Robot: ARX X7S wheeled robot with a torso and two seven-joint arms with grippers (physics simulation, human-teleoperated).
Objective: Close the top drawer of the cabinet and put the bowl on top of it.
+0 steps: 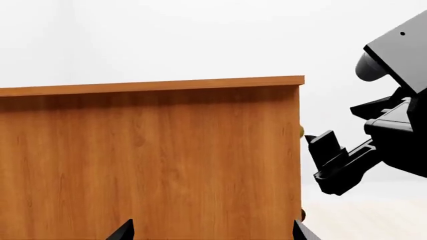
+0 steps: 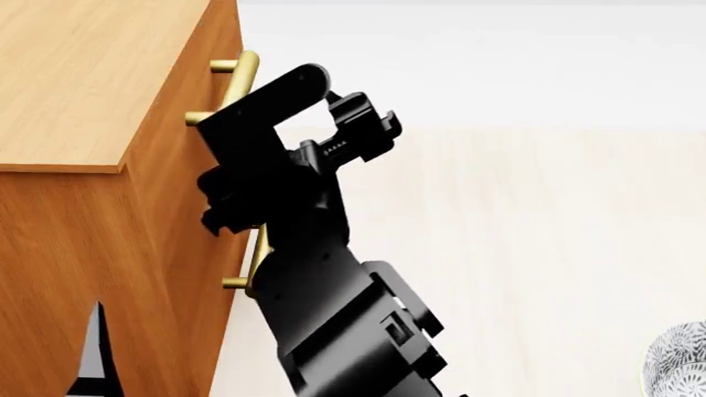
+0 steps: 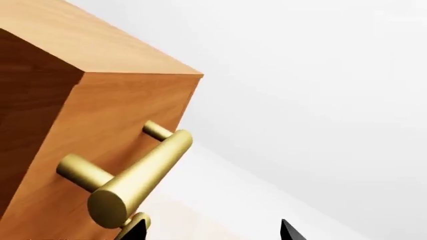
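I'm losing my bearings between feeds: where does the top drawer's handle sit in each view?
Head view: the top handle is at upper left, on the cabinet front, partly behind the right claw.
Right wrist view: it fills the lower left, close up.
Left wrist view: only a brass sliver at the cabinet's front edge.
Shared landmark: the cabinet top.

A pale wooden floor [image 2: 530,248] fills the head view from 12 to 5 o'clock, and a plain white wall [image 2: 474,58] stands behind it.

orange-brown cabinet [image 2: 66,107], brass handle [image 3: 137,177], grey-patterned white bowl [image 2: 679,364]
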